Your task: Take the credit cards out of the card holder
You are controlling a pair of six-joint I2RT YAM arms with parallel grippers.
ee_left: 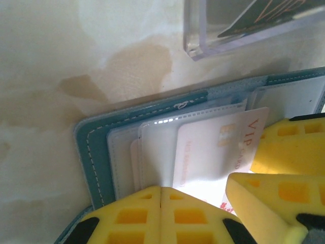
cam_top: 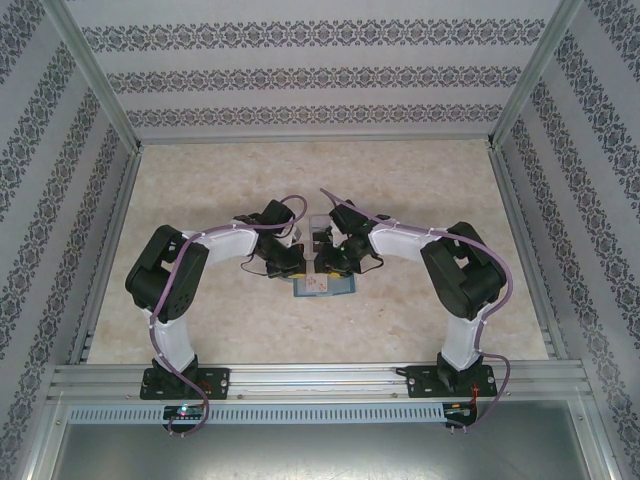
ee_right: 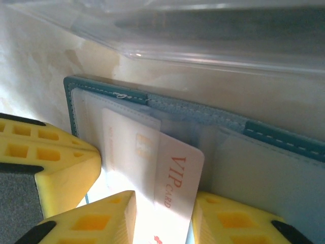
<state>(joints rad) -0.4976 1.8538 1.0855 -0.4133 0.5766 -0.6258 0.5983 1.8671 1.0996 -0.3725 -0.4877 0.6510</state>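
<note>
card holder [ee_left: 94, 152]: teal leather-like skin, fine grain, pale stitching along the edge
sleeves [ee_left: 152, 147]: clear film, glossy, streaked with glare
credit card [ee_left: 203, 152]: white plastic, smooth, slight sheen
clear box [ee_left: 195, 30]: transparent hard plastic, glossy
left gripper fingers [ee_left: 142, 203]: yellow plastic, matt, square recesses
table [ee_left: 51, 61]: beige marbled surface, smooth, matt
rails [cam_top: 320, 378]: bare metal, dull sheen

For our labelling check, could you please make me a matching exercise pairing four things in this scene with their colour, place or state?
1 card holder
2 VIP card
3 clear plastic box
4 left hand

A shut
B transparent, beyond the holder's far edge
C teal, lying open
D white, partly slid out of the holder

Pairs: 1-C, 2-D, 3-B, 4-A
</note>
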